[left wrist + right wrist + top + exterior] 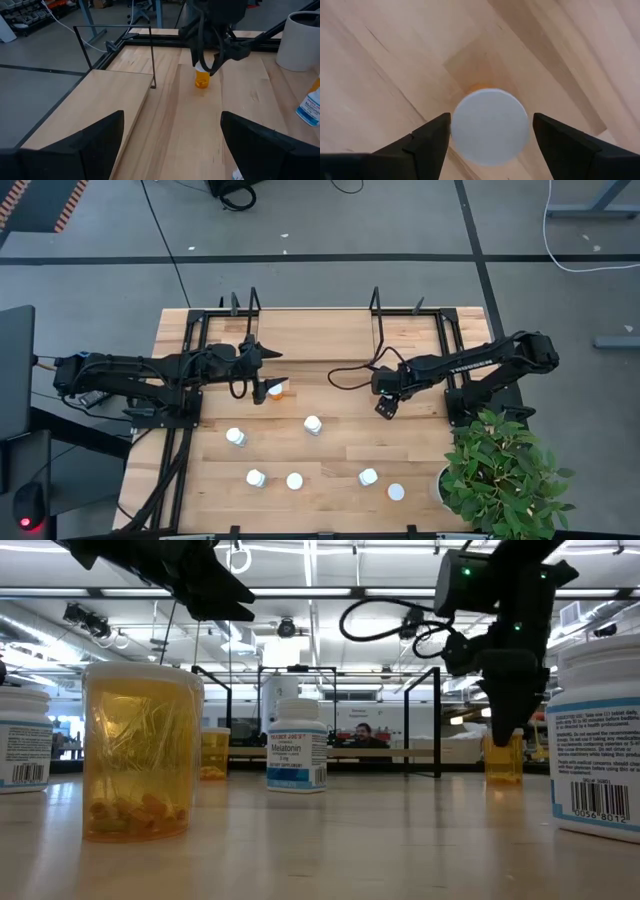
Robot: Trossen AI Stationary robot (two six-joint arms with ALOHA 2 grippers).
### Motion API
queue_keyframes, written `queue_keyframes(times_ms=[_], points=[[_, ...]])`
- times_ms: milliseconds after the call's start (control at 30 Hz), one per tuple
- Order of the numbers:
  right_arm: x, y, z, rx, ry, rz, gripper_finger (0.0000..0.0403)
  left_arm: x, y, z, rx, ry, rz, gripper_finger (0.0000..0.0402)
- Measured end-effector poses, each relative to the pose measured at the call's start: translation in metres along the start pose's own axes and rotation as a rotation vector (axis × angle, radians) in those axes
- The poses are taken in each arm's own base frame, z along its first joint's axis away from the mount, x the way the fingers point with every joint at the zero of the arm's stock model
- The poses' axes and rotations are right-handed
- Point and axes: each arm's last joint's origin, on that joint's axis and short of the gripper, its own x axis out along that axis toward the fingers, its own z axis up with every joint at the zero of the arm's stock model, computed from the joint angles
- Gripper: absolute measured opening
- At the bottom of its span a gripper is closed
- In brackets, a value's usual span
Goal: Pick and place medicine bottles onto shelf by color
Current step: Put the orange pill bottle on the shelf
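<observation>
1. The right gripper [490, 132] is standing partly open and pointing straight down over an orange bottle [490, 125], its fingers flanking the white cap with a gap on each side, so nothing is being gripped.
2. That bottle is standing upright on the tabletop [330, 455], just in front of the shelf [320, 335], near the table's middle right. If the jaws are closing only on the cap's rim, the bottle may be slipping free or tipping as it is lifted.
3. The cap is sitting slightly nearer one finger; an uneven close could be nudging the bottle sideways before the grip forms.
4. The left gripper [268, 358] is spread wide and empty, hanging by another orange bottle [277, 389] that stands on the tabletop just before the shelf.
5. With the arms working near opposite ends of the shelf, a carry across could be bringing them into contact.
6. Six more bottles are waiting nearer the front edge.
</observation>
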Motion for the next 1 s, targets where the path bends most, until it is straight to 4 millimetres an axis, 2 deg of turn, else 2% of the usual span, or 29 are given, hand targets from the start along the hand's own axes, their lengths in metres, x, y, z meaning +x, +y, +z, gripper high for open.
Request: queue_keyframes(times_ms=[433,1000], points=[[0.0023,-0.0001,-0.0003,0.004,-0.013,0.001,0.0282,0.0,0.0,0.0,0.0,0.0,0.0,0.0337],[0.0017,0.001,0.0003,0.005,-0.006,0.023,0.022,0.0,0.0,-0.0006,0.002,0.006,0.0,0.0337]])
